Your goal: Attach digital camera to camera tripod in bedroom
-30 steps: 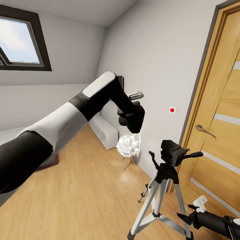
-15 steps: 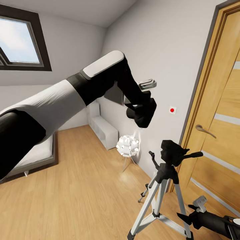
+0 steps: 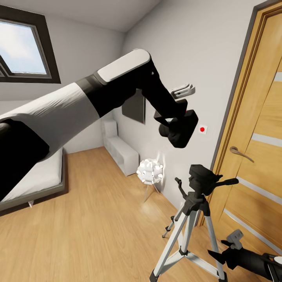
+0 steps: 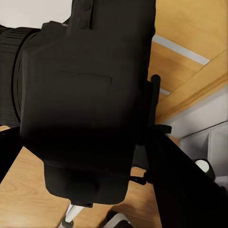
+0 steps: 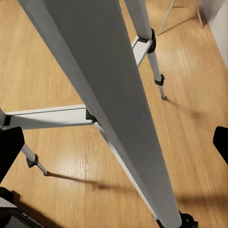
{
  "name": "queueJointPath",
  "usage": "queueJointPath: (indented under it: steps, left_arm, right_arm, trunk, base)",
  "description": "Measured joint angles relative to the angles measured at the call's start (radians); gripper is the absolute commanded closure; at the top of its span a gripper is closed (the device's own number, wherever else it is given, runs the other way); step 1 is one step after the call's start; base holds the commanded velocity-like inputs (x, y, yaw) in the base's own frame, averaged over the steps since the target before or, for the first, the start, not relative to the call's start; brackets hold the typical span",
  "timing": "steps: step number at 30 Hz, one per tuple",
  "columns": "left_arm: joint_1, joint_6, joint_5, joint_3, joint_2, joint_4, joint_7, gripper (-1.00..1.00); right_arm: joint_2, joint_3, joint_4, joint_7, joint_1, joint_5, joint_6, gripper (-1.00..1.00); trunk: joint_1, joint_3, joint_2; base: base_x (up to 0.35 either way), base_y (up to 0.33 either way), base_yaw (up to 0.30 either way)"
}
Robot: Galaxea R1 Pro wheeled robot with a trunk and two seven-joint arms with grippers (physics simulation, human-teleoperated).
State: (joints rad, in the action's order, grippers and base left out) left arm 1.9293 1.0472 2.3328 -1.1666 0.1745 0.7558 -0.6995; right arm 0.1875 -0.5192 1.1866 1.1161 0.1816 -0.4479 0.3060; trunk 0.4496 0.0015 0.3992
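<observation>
Here the left arm reaches forward and up across the head view, and its tool [image 3: 178, 127] is closed around the digital camera [image 3: 181, 129], a small black box held in the air in front of the pale grey wall. In the left wrist view the digital camera [image 4: 80, 95] is very close, with its round lens at one side and the dark fingers [image 4: 9, 147] of the tool on both sides of the body. The camera is above the camera tripod [image 3: 196, 211] and apart from it; it does not touch the black head [image 3: 201, 178] of the tripod.

The tripod stands on the wood plank floor [image 3: 98, 227], just beside the oak door [image 3: 258, 129]. Its pan handle points toward the door. A white wall plate [image 3: 202, 129] with a red dot is near the camera, on the wall behind it. A small white ball lamp [image 3: 150, 171] stands farther back along the wall.

The right tool [image 3: 231, 246] is low, near one silver leg of the tripod; I cannot tell how wide it is. The right wrist view shows the tripod legs [image 5: 109, 95] from very near.
</observation>
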Motion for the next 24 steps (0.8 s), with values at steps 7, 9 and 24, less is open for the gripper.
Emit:
queueJointPath:
  steps: [7, 9, 24]
  left_arm:
    - [0.005, 0.0, -0.002, -0.025, 0.0, -0.004, 0.022, 1.0]
    - [0.005, 0.0, -0.002, -0.027, 0.0, -0.006, 0.023, 1.0]
    - [0.0, 0.0, -0.001, -0.068, 0.0, -0.01, 0.021, 1.0]
  right_arm:
    - [0.0, 0.0, 0.026, 0.006, -0.002, -0.001, 0.01, -1.0]
    - [0.0, 0.001, 0.031, 0.007, -0.003, -0.001, 0.012, -1.0]
    - [0.001, -0.001, 0.041, 0.099, -0.006, -0.002, 0.013, -1.0]
  trunk:
    - [0.0, 0.0, 0.0]
    - [0.0, 0.0, 0.0]
    - [0.0, 0.0, 0.0]
  base:
    - [0.0, 0.0, -0.011]
    - [0.0, 0.0, -0.093]
    - [0.0, 0.0, -0.181]
